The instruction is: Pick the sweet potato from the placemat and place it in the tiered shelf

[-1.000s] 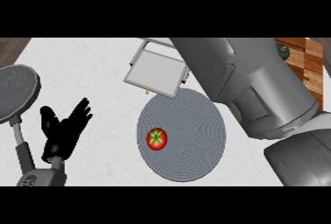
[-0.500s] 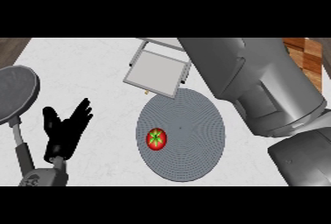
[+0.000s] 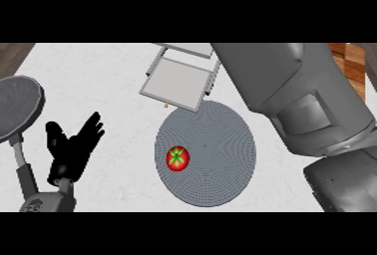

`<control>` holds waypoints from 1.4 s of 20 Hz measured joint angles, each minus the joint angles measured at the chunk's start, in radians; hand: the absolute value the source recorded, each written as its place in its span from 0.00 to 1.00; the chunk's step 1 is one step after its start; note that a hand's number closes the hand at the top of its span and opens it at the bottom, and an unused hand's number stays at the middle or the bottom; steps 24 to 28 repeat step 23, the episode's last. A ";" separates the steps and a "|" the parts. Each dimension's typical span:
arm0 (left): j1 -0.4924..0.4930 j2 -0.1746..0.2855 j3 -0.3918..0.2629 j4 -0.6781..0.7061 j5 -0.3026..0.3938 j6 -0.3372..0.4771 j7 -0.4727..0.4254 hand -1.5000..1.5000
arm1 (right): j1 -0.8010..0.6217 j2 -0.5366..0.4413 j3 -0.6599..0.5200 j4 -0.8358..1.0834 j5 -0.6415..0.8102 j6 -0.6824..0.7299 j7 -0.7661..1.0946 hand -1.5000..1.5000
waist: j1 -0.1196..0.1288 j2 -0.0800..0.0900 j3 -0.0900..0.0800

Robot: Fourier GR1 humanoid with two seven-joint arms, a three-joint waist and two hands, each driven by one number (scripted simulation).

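A round grey placemat (image 3: pixel 213 169) lies in the middle of the counter. On its left part sits a small red round fruit with a green star-shaped top (image 3: pixel 177 158); it looks like a tomato rather than a sweet potato. Just beyond the mat, at the far edge, stands the pale tiered shelf (image 3: pixel 179 81). My left hand (image 3: pixel 72 149) is open, fingers up, resting left of the mat and apart from the fruit. My right forearm (image 3: pixel 294 99) fills the right side and runs out of the top of the view, so its hand does not show.
A grey round pan (image 3: pixel 16 110) lies at the far left, its handle (image 3: pixel 26 172) running toward me beside my left hand. Wooden floor (image 3: pixel 353 60) shows past the counter's right edge.
My right forearm has shifted slightly to the right. The left hand, the fruit and the mat have stayed where they were.
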 measured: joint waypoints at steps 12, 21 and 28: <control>0.027 0.012 0.031 0.008 0.008 -0.009 -0.012 0.50 | 0.012 -0.106 -0.018 -0.027 0.098 -0.183 0.086 0.00 | -0.042 -0.018 0.000; 0.075 0.025 0.067 0.002 0.026 -0.016 -0.023 0.50 | 0.133 -0.170 -0.034 -0.251 0.103 -0.185 0.187 0.00 | -0.088 -0.038 0.002; 0.079 0.022 0.068 0.002 0.020 -0.005 -0.016 0.50 | 0.172 -0.176 -0.026 -0.333 0.090 -0.156 0.205 0.00 | -0.097 -0.041 0.004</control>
